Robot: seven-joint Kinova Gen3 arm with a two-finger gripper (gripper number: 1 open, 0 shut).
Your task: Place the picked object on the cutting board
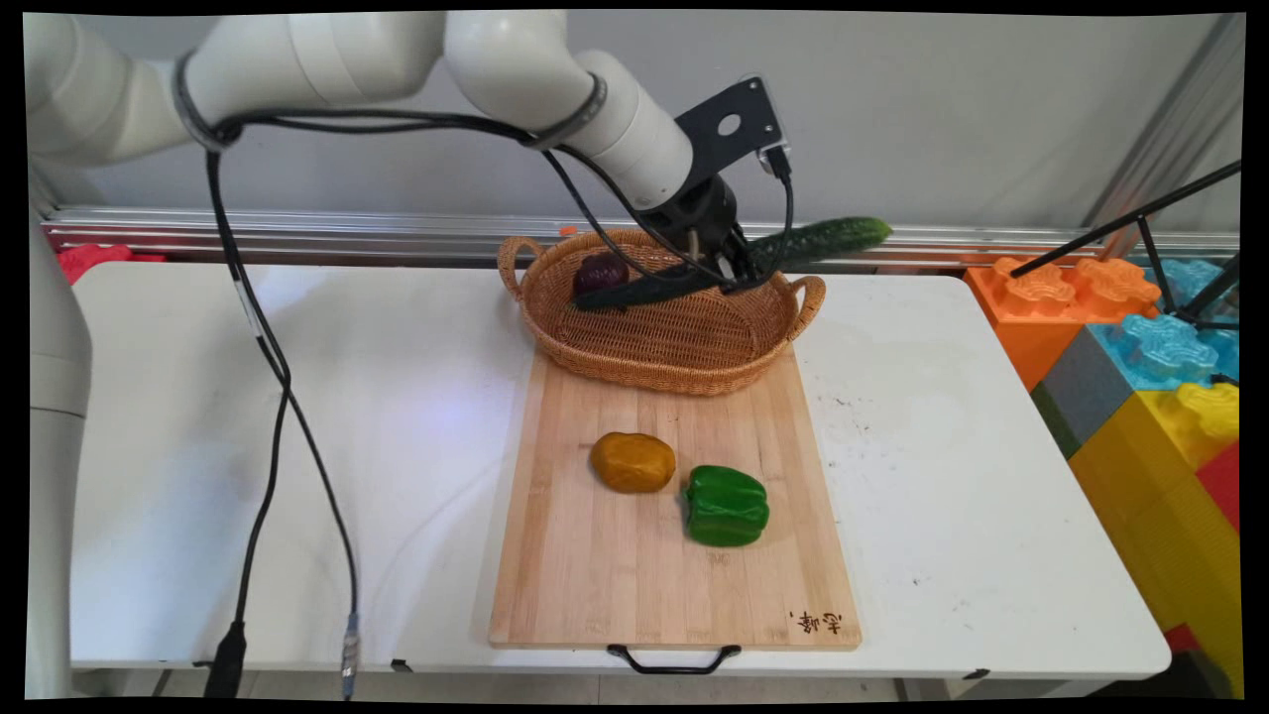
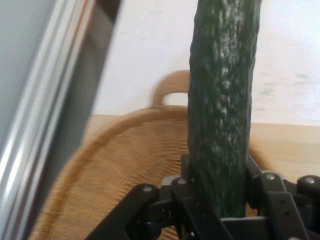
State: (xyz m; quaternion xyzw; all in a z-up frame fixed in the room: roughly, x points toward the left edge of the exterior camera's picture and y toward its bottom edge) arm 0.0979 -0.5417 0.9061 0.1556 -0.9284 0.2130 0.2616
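My gripper (image 1: 732, 266) is shut on a long dark green cucumber (image 1: 823, 239), holding it above the wicker basket (image 1: 684, 347). The cucumber slants from low left inside the basket to high right past the basket's rim. In the hand view the cucumber (image 2: 222, 105) rises straight up between the black fingers (image 2: 187, 175), with the basket (image 2: 115, 165) and its handle behind it. A dark purple round vegetable (image 1: 600, 273) lies in the basket's left part.
A wooden cutting board (image 1: 595, 585) lies in front of the basket, bearing an orange-brown potato (image 1: 633, 462) and a green bell pepper (image 1: 726, 506). Large coloured foam blocks (image 1: 1140, 367) stand at the right. Black cables (image 1: 268, 377) hang down at the left.
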